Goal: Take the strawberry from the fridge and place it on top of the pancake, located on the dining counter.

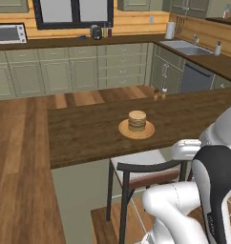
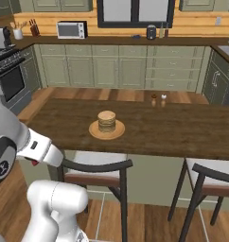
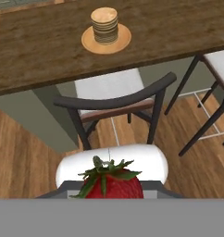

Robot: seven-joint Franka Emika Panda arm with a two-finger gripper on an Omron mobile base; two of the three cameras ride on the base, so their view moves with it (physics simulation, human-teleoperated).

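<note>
In the left base view, the dining counter (image 1: pixel 89 128), dark wood grain over a pale grey-green base, runs across the middle of the room. The pancake (image 1: pixel 137 121) stack sits on its orange-tan plate (image 1: pixel 124 129) near the counter's centre. Two small shakers (image 1: pixel 160 94) stand at the far edge, well apart from the plate. A dark-framed chair (image 1: pixel 136 169) with a pale seat is tucked under the near edge. Behind, sage-green cabinets (image 1: pixel 69 71) line a timber wall, with a sink (image 1: pixel 189 47) to the right and a microwave (image 1: pixel 8 33) to the left.

The right base view shows the same counter (image 2: pixel 182 132) from the other side, the pancake (image 2: pixel 106 121) again mid-surface. Two chairs stand along the near side, one (image 2: pixel 95 172) below the plate and one (image 2: pixel 208 182) to the right. A stove (image 2: pixel 10 78) stands at the left wall, and the floor is wood plank.

In the hand view, the strawberry (image 3: pixel 111 183) sits at the bottom, red with its green leafy cap upward. The gripper (image 3: pixel 111 190) is closed on it, the jaws pressed at either side. Beyond lie a chair (image 3: pixel 114 99), the counter's edge and the pancake (image 3: pixel 104 25) at the top.
</note>
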